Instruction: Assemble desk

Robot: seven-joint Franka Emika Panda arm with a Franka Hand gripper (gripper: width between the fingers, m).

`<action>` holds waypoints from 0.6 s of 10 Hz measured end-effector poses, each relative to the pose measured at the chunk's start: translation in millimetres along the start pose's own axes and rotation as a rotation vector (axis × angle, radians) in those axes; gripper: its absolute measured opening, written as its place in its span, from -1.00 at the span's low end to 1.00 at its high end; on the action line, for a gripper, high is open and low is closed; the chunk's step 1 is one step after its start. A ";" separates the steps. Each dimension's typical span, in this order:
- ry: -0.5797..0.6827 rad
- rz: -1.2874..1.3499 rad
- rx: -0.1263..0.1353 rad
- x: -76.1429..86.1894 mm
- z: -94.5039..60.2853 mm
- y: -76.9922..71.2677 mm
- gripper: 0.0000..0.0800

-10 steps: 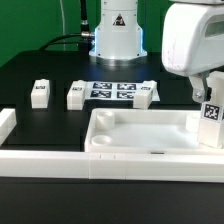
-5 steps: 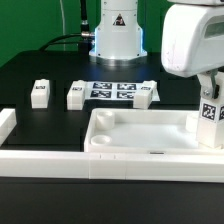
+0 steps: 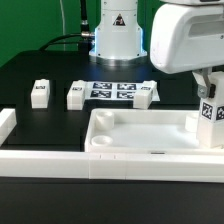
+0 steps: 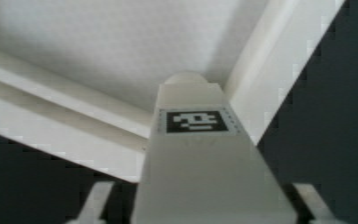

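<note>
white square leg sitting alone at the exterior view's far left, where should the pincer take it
Take the short white plastic square-post leg across its two flat side faces, near the top, coming straight down. It sits apart from the other parts on the black table, so both sides are free.

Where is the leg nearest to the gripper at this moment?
At the exterior view's right, the leg stands upright in the gripper, at the right end of the tabletop.

no words or numbers legible. black-and-white square tags, patterns only: on marker board [image 3: 112,91], loose leg [image 3: 40,93], gripped leg [image 4: 197,122]. triangular warning sign [image 3: 118,20] on robot base [image 3: 118,42], symbol unreadable.
</note>
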State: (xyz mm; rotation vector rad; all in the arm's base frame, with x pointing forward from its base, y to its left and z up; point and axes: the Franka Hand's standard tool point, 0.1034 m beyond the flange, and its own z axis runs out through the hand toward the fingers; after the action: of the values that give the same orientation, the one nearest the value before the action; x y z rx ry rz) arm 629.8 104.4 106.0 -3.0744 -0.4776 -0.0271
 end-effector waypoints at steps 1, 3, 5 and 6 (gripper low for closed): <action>0.001 0.120 0.006 -0.3 0.3 0.5 -0.28; 0.004 0.392 0.020 -0.6 1.1 1.6 -0.27; 0.005 0.592 0.029 -0.4 1.6 1.9 -0.27; 0.002 0.725 0.033 -0.5 1.8 2.0 -0.27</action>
State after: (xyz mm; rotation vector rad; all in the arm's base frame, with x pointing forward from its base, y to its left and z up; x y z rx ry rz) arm 630.0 102.4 104.1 -3.0090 0.6355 -0.0038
